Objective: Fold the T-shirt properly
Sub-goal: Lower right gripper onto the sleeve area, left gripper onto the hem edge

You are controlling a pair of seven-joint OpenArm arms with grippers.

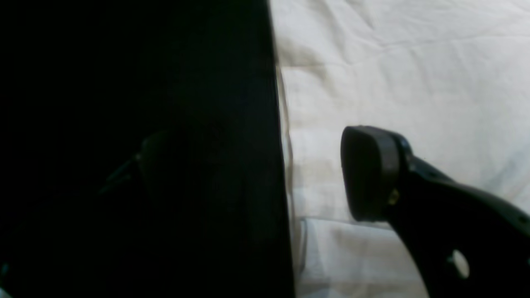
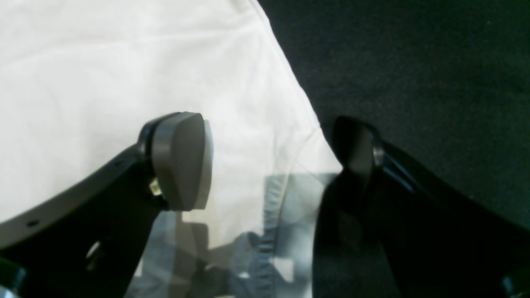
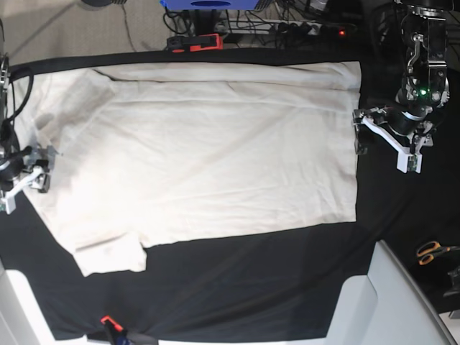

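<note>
The cream T-shirt (image 3: 208, 151) lies spread flat on the black cloth (image 3: 273, 280). Its hem is at the right and a sleeve (image 3: 108, 255) at the lower left. My left gripper (image 3: 357, 135) is at the hem's right edge. In the left wrist view it (image 1: 256, 174) is open and straddles that edge, with one finger (image 1: 366, 174) over the shirt (image 1: 393, 74) and the other dim over the black cloth. My right gripper (image 3: 42, 171) is at the shirt's left edge. In the right wrist view it (image 2: 269, 155) is open astride the shirt's (image 2: 124, 70) edge and holds nothing.
Orange-handled scissors (image 3: 433, 251) lie at the far right. A white panel (image 3: 381, 302) rises at the bottom right. A red clamp (image 3: 194, 43) and a blue object (image 3: 208, 3) sit past the far edge. A small red clip (image 3: 108, 321) is at the bottom edge.
</note>
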